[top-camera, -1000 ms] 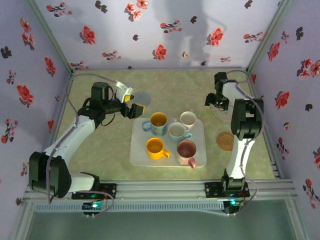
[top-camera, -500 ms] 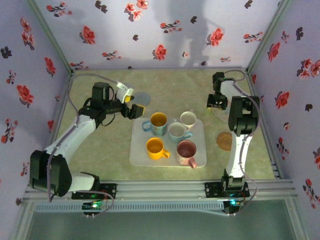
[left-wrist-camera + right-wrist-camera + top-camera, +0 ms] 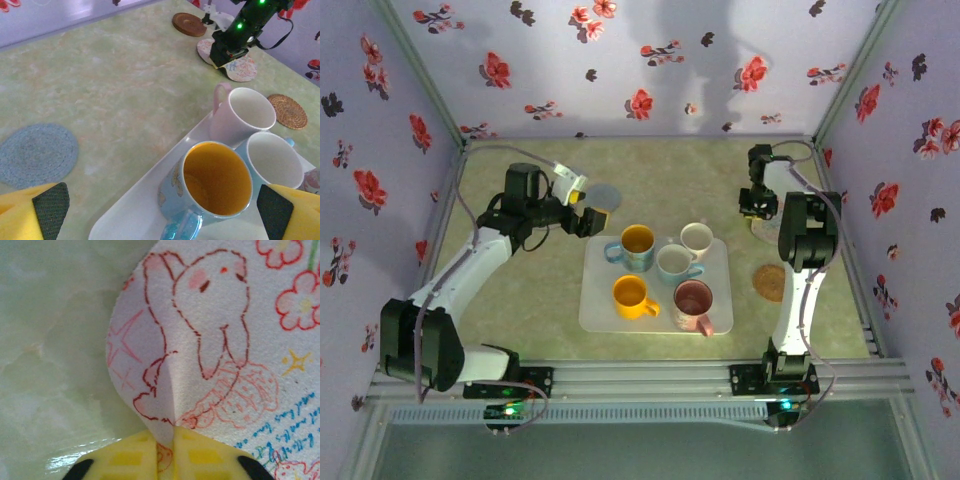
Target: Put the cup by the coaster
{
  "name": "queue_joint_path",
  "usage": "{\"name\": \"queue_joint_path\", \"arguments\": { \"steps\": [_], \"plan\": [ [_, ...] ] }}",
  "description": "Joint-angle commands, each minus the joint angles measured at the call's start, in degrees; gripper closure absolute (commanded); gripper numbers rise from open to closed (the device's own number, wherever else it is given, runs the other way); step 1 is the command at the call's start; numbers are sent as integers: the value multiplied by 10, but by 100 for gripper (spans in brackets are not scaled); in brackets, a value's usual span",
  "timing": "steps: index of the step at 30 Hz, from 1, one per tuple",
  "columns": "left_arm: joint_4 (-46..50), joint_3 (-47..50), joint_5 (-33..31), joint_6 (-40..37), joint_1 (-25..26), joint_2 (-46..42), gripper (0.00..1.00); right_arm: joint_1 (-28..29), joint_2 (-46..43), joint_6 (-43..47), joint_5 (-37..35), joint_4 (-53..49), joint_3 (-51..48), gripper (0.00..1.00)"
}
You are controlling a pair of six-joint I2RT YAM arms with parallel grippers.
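Note:
Several cups stand on a white tray (image 3: 600,300): a blue cup with a yellow inside (image 3: 636,244) (image 3: 212,185), a white one with a pink handle (image 3: 696,238) (image 3: 242,117), a pale blue one (image 3: 675,263), a yellow one (image 3: 631,295) and a pink one (image 3: 693,303). My left gripper (image 3: 592,215) (image 3: 162,212) hangs open high above the table near the tray's back left corner. At the back right, my right gripper (image 3: 757,205) (image 3: 173,450) is shut on the pinched-up edge of a white coaster with a rabbit drawing (image 3: 210,330) (image 3: 767,230).
A grey-blue round coaster (image 3: 606,194) (image 3: 37,155) lies on the table behind the tray's left corner. A brown woven coaster (image 3: 771,282) (image 3: 286,111) lies right of the tray. A dark wooden coaster (image 3: 189,24) sits farther back. Floral walls close three sides.
My right gripper has closed from open onto the white coaster's edge, after shifting slightly over it. The left arm and the cups have not moved.

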State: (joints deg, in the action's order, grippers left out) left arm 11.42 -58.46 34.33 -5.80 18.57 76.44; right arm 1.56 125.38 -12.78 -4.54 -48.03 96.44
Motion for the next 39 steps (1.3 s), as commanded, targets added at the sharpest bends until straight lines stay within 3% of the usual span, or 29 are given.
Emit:
{"name": "queue_joint_path", "arguments": {
  "steps": [1, 4, 18, 28, 39],
  "plan": [
    [19, -23, -21, -17, 3, -15, 1, -2, -5, -14, 15, -37, 12, 93],
    [39, -34, -30, -17, 4, -8, 1, -2, -18, -17, 31, -41, 11, 100],
    [71, -61, -45, -18, -6, 8, 1, 10, -42, -37, 103, -48, 36, 100],
    [43, -48, -62, -7, -20, 25, 1, 55, -6, -13, 114, -83, 123, 100],
    [14, -49, -58, -11, -31, 50, 0, 93, 48, -39, 179, -93, 214, 100]
  ]
}}
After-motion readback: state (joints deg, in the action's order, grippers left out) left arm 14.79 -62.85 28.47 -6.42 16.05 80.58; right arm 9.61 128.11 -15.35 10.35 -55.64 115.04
